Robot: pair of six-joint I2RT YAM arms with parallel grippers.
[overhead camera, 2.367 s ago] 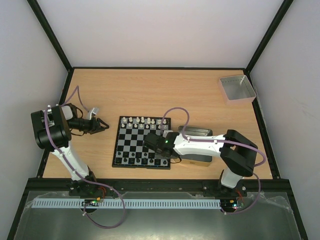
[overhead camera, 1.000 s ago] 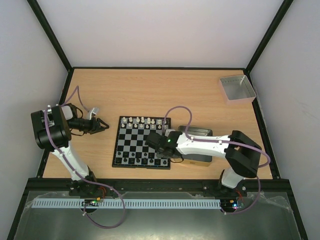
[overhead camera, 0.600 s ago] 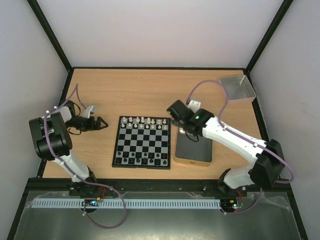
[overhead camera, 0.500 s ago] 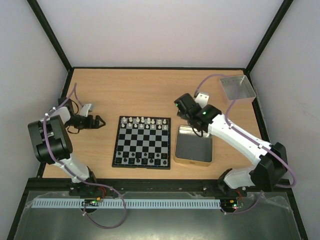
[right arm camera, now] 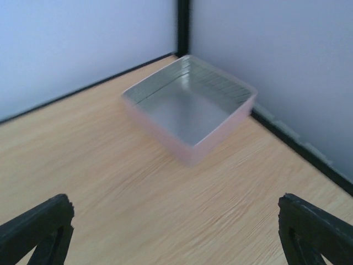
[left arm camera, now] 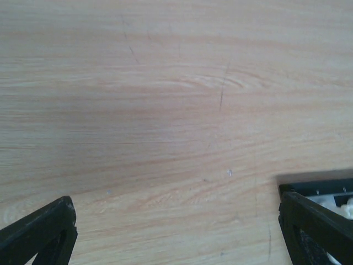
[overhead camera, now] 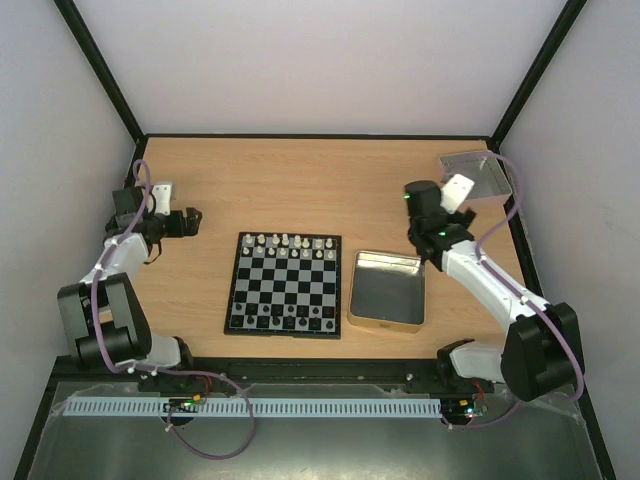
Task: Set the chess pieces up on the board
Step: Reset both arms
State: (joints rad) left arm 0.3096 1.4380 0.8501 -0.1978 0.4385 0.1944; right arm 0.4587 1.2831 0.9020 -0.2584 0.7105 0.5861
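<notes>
The board [overhead camera: 285, 285] lies mid-table with white chess pieces [overhead camera: 290, 242] along its far row and black chess pieces [overhead camera: 280, 316] along the near rows. My left gripper [overhead camera: 194, 222] hovers left of the board over bare wood, open and empty. In the left wrist view its fingers [left arm camera: 44, 232] stand wide apart, and a board corner [left arm camera: 311, 185] with white pieces [left arm camera: 345, 207] shows at the right. My right gripper [overhead camera: 440, 195] is raised at the back right, open and empty, facing the grey tray [right arm camera: 187, 107].
A gold-rimmed metal tin [overhead camera: 387, 290] with nothing visible inside lies just right of the board. The grey square tray [overhead camera: 478, 172] sits in the back right corner, by the black frame post. Purple cables loop off both arms.
My right gripper lifted off the board's right side, swung over the tin to the back right, and opened. The left gripper drew back toward the left edge and opened wider.
</notes>
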